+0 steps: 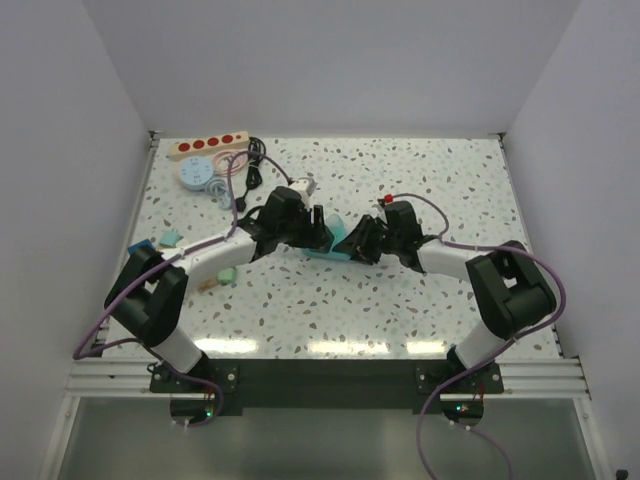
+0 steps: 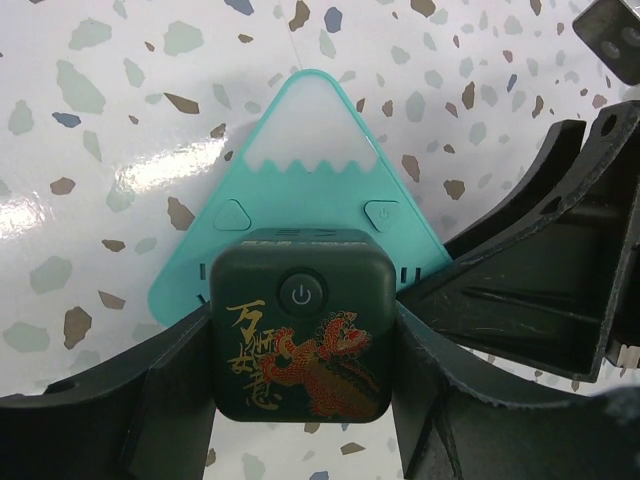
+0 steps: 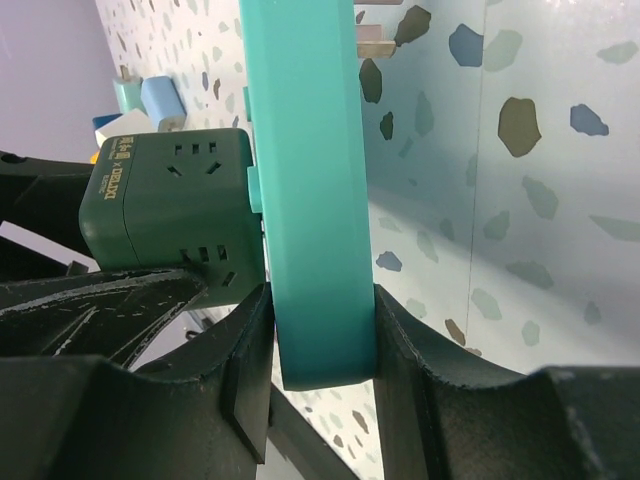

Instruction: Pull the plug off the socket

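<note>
A dark green cube socket (image 2: 300, 330) with a gold and red dragon print and a power button sits between my left gripper's (image 2: 300, 365) fingers, which are shut on its two sides. A teal triangular plug-in device (image 2: 300, 170) is seated against the cube's far face. My right gripper (image 3: 322, 340) is shut on the edge of this teal slab (image 3: 305, 150), and the cube (image 3: 170, 210) shows beside it, still joined. In the top view both grippers, left (image 1: 322, 236) and right (image 1: 358, 240), meet at mid-table around the teal piece (image 1: 338, 230).
A cream-white power strip (image 1: 207, 146) with red outlets lies at the back left, with a black cord (image 1: 258, 160) curling beside it. A pale blue disc (image 1: 197, 174), a white adapter (image 1: 303, 185) and small teal pieces (image 1: 170, 238) lie on the left half.
</note>
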### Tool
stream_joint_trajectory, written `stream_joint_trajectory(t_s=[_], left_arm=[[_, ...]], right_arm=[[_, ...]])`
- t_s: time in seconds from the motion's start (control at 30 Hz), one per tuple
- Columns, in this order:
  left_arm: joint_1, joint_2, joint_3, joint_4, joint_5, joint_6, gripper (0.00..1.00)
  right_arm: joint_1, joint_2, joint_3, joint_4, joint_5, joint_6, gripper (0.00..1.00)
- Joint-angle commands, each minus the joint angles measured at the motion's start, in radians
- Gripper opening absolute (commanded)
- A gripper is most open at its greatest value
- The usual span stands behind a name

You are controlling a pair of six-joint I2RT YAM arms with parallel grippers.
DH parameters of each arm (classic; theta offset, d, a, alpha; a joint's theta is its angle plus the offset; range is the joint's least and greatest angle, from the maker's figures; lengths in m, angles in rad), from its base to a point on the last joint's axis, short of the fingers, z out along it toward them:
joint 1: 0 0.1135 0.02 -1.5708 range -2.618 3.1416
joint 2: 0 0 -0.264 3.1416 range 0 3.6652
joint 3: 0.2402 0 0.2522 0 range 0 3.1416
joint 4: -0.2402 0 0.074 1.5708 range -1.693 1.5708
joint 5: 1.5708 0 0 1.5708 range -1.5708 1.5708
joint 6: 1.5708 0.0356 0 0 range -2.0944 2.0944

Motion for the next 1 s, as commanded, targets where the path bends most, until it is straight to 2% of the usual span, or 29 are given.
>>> stream_joint_trajectory(t_s=[0.0,0.13,0.27,0.43,0.63,0.73,0.77,0.83,0.97], left_arm=[[0.034,-0.1,0.05,0.106,0.008,0.056,0.0],[0.04,-0.086,0.139,0.002,0.023,0.1,0.0],[0.057,-0.085,0.233,-0.063,0.11,0.157,0.0],[0.112,-0.106,0.227,-0.083,0.218,0.191,0.0],[0.177,-0.155,0.202,-0.107,0.236,0.197,0.0],[0.18,-0.169,0.233,-0.188,0.152,0.203,0.0],[0.181,-0.168,0.247,-0.223,0.046,0.195,0.0],[0.213,-0.172,0.244,-0.32,-0.027,0.189,0.0],[0.333,-0.221,0.135,-0.377,-0.13,0.139,0.0]], right_arm=[[-0.005,0.09,-0.064,-0.337,0.27,-0.159,0.0],[-0.007,0.117,-0.041,-0.386,0.343,-0.209,0.0],[-0.01,0.171,-0.042,-0.365,0.339,-0.224,0.0],[-0.011,0.223,-0.058,-0.319,0.337,-0.224,0.0],[-0.014,0.242,-0.067,-0.297,0.339,-0.232,0.0],[-0.014,0.229,-0.067,-0.302,0.333,-0.236,0.0],[-0.014,0.225,-0.065,-0.302,0.327,-0.238,0.0],[-0.016,0.208,-0.061,-0.308,0.311,-0.239,0.0],[-0.016,0.151,-0.044,-0.32,0.281,-0.248,0.0]])
